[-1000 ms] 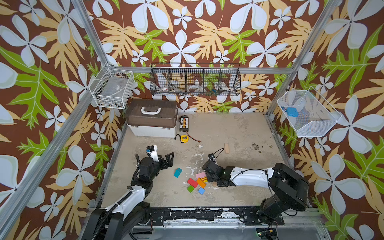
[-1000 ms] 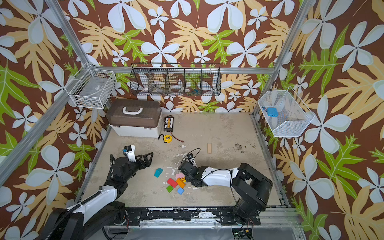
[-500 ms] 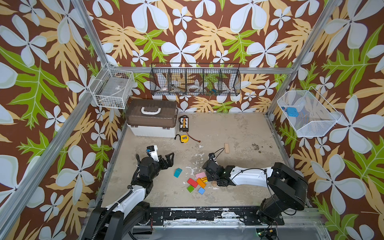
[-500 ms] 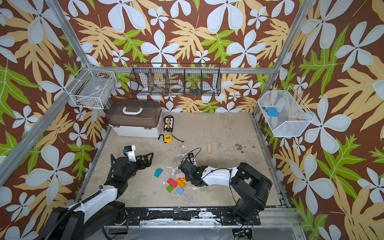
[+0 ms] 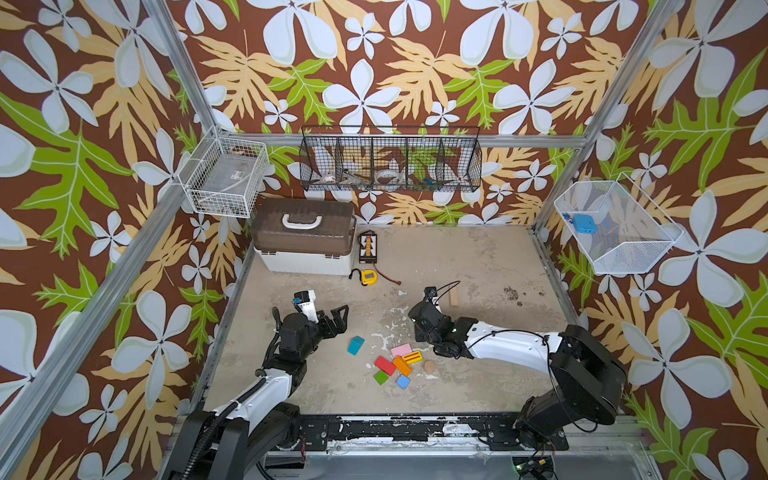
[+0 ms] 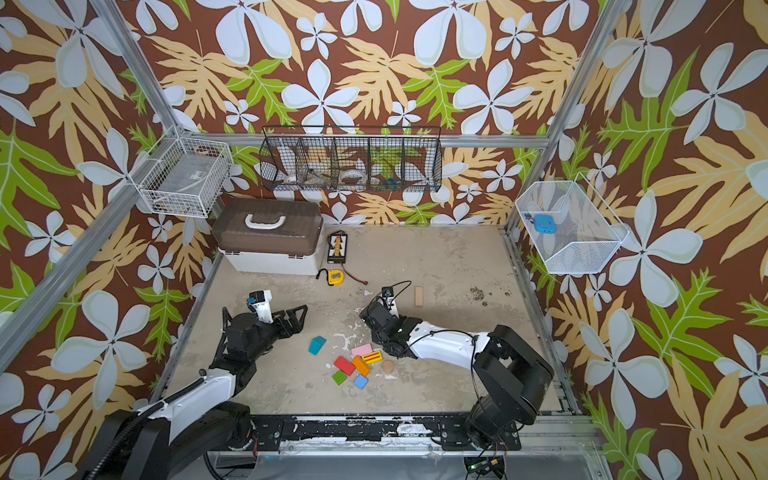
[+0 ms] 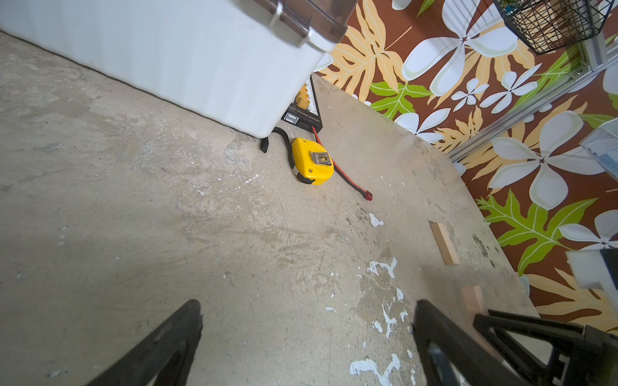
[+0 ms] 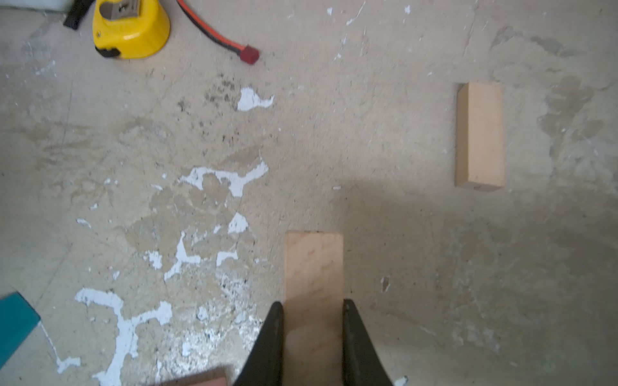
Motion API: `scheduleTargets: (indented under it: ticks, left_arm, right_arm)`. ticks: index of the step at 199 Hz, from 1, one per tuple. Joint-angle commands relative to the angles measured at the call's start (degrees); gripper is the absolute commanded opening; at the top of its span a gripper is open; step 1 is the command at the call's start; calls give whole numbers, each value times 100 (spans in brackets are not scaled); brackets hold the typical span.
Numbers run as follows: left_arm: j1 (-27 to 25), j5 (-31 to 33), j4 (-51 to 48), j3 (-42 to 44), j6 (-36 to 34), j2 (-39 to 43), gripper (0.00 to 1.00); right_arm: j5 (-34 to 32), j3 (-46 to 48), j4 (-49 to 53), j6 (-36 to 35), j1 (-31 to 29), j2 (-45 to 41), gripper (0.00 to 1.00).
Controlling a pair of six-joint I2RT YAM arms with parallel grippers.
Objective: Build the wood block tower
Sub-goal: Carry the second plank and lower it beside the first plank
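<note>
My right gripper [image 8: 313,307] is shut on a plain wood plank [image 8: 314,274], held low over the table; in a top view the gripper [image 5: 417,322] hides it. A second plank [image 8: 480,133] lies flat further back [image 5: 453,297]. Loose wood blocks lie in a cluster at front centre: teal [image 5: 356,345], pink [image 5: 401,350], striped yellow [image 5: 412,357], red [image 5: 385,365], orange [image 5: 402,365], green [image 5: 380,377], blue [image 5: 402,381] and a wood disc [image 5: 428,366]. My left gripper [image 7: 307,310] is open and empty, left of the teal block [image 6: 318,345]. No tower is in view.
A brown-lidded white box [image 5: 305,237] stands at the back left, with a yellow tape measure [image 5: 368,277] and a black charger board [image 5: 368,248] beside it. Wire baskets [image 5: 390,160] hang on the walls. Metal rails [image 5: 548,274] edge the table.
The right gripper's jaws have closed onto the plank. The left arm and the loose blocks have not moved.
</note>
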State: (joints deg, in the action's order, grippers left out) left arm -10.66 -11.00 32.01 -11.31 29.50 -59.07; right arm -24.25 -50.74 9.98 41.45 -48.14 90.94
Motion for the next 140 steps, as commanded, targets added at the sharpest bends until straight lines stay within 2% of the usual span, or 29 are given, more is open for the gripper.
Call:
scheduleTargets:
  ticks: [1, 65, 140]
  left_arm:
    - [-7, -51, 167, -39, 5, -19, 100]
    - [-5, -61, 183, -40, 21, -35, 100]
    - [-5, -64, 191, -40, 26, -43, 100]
  right_arm:
    - [-150, -173, 5, -153, 202, 135, 11]
    - [358, -604, -134, -489, 996, 783, 8]
    - [568, -1226, 53, -755, 1463, 1653, 9]
